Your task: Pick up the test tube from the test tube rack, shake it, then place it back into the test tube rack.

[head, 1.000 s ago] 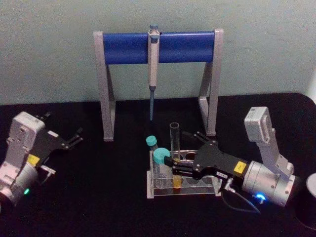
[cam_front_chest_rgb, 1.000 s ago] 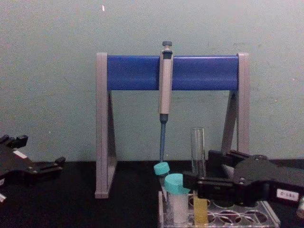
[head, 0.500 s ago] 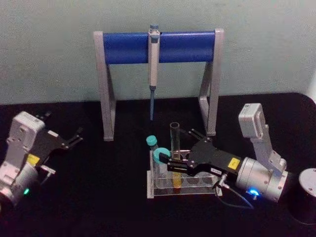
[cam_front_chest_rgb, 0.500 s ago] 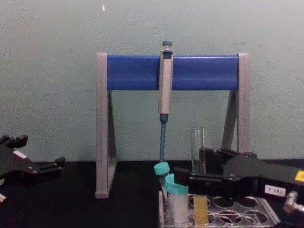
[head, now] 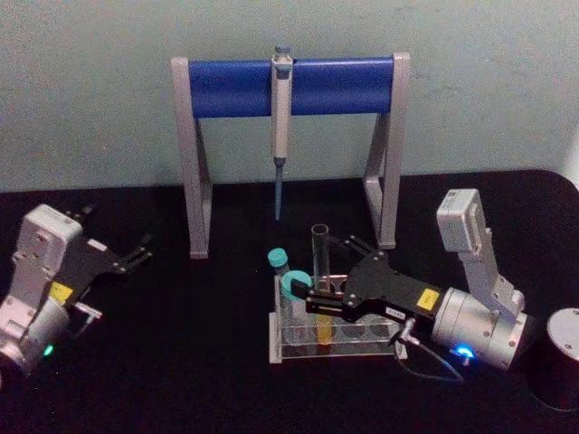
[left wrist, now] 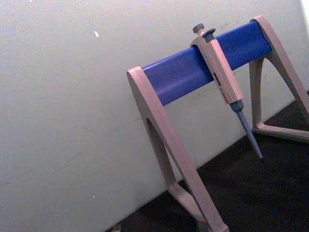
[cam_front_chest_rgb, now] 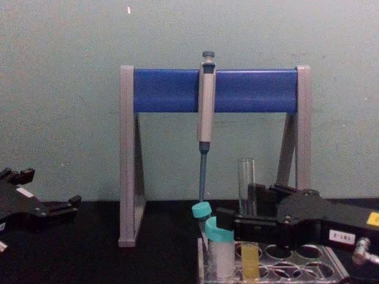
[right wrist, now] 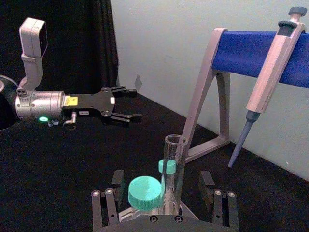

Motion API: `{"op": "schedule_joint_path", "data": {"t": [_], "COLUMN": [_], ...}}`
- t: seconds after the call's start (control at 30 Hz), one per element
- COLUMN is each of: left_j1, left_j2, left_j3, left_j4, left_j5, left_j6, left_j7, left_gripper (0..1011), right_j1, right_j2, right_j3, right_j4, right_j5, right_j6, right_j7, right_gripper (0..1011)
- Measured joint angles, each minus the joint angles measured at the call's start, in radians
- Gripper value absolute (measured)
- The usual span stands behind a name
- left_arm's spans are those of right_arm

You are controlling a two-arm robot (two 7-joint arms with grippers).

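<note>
Right pincer [head: 324,275] is being held wide open around the test tube [head: 319,249], one finger each side, nothing gripped yet. The tube is being held upright by the test tube rack [head: 348,351], toward its left end, just beside a teal-capped tube [head: 294,287]. If the pincer's being closed off-centre, the glass could get tipped or that neighbour knocked. Left pincer [head: 140,251], open, is being parked well left of the rack.

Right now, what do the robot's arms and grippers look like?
The left gripper and the right gripper are flat and black with thin fingers, each bearing a yellow label, on silver metal cylinder wrists. A grey box stands on a bracket over each wrist. The left wrist has a green light; the right has a blue light and a thin grey cable.
</note>
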Motion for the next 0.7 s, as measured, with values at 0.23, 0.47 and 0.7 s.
{"op": "schedule_joint_path", "data": {"t": [0.23, 0.47, 0.7], "left_j1": [0.0, 0.0, 0.0], "left_j2": [0.0, 0.0, 0.0], "left_j3": [0.0, 0.0, 0.0], "left_j4": [0.0, 0.0, 0.0], "left_j5": [0.0, 0.0, 0.0], "left_j6": [0.0, 0.0, 0.0], "left_j7": [0.0, 0.0, 0.0], "left_gripper": [1001, 1001, 1001], "right_j1": [-0.001, -0.001, -0.001], "right_j2": [0.001, 0.001, 0.001], "right_j3": [0.0, 0.001, 0.002], "right_j4": [-0.001, -0.002, -0.002], "right_j5": [0.0, 0.0, 0.0], "right_j6": [0.001, 0.001, 0.002], "right_j7": [0.0, -0.001, -0.001], "right_gripper": [1000, 903, 744]}}
